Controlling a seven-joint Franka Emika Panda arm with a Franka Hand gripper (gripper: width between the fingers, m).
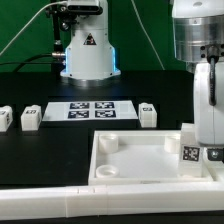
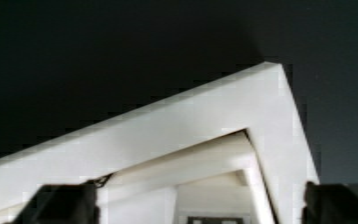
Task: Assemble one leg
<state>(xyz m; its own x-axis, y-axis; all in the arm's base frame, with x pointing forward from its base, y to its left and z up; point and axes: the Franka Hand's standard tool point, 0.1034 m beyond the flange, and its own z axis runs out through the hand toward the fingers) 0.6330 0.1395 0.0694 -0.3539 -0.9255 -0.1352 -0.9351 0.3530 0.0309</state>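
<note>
Gripper [image 1: 209, 150] fingers open around one leg [image 1: 207, 128] upright at the white panel's [image 1: 140, 158] right edge, at the exterior view's right. Three legs [image 1: 29, 118] rest on the counter [image 1: 60, 150].

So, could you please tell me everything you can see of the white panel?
The panel is a large white square piece that looks like matte plastic. It has a raised rim, a sunken middle and round sockets at its corners, two of them showing on the exterior view's left. It lies flat on the black table, just behind the rail. Whether the two touch cannot be told. A tagged leg stands upright at its corner on the exterior view's right.
</note>
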